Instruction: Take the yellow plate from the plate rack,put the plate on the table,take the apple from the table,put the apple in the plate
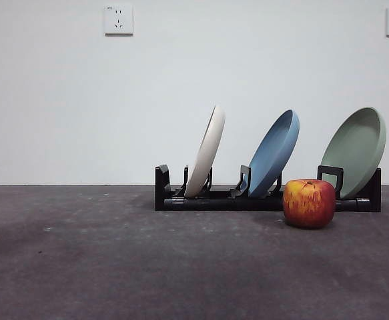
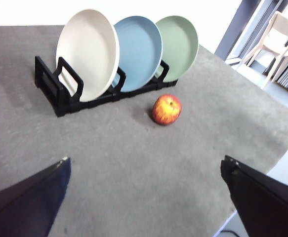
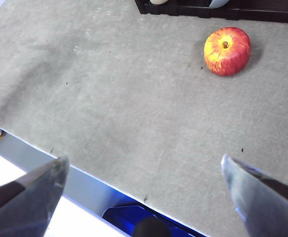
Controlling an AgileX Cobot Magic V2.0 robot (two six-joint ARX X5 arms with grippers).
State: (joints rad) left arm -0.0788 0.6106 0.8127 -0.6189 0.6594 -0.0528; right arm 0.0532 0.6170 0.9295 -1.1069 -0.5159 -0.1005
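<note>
The yellow plate [image 1: 206, 152] waits untouched, for both grippers' fingers [image 2: 32, 197] [image 3: 260, 190] hang spread and empty; it leans in the plate rack's [image 1: 214, 200] leftmost filled slot, the apple [image 1: 309, 203] on the tabletop [image 1: 114, 267] just before the rack's right end.

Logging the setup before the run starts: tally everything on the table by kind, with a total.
Plates: 3, the yellow plate, blue plate and sage-green plate, all standing in the rack
Plate rack: 1
Apple: 1, on the table in front of the rack
Total: 5
</note>
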